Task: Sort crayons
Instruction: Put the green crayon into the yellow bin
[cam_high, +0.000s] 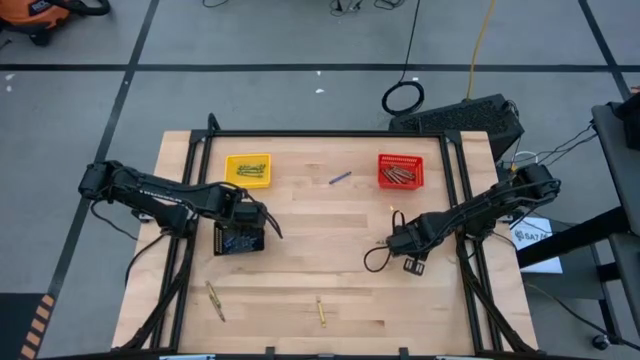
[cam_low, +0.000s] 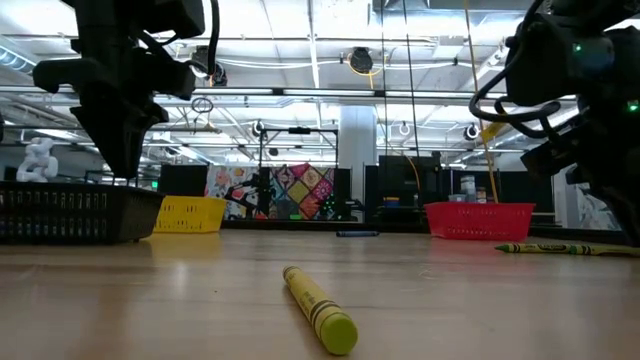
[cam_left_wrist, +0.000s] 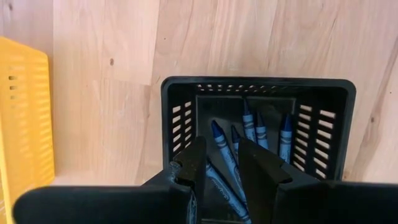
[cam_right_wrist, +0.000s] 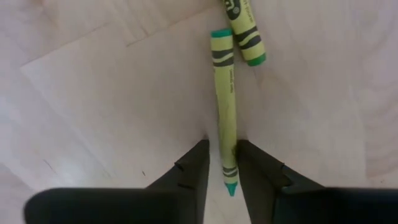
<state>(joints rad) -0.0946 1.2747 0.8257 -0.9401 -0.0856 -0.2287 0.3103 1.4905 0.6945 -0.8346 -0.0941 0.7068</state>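
The right gripper (cam_right_wrist: 222, 168) sits low at centre-right of the high view, its fingers (cam_right_wrist: 196, 165) narrowed on either side of a yellow-green crayon (cam_right_wrist: 224, 106). The jaws straddle the stick near its tip, the sensible place to pinch it — though they do not yet clamp it and are still closing. A second yellow-green crayon (cam_right_wrist: 244, 31) lies just beside the first one's far end.

The left gripper (cam_left_wrist: 221, 168) hangs over the black basket (cam_left_wrist: 339, 106) at centre-left, fingers slightly apart and holding nothing; blue crayons (cam_left_wrist: 256, 130) lie inside. A stray blue crayon (cam_high: 340, 178) lies between the yellow basket (cam_high: 248, 170) and the red basket (cam_high: 401, 171), and two more yellow ones (cam_high: 215, 300) wait near the bottom edge.
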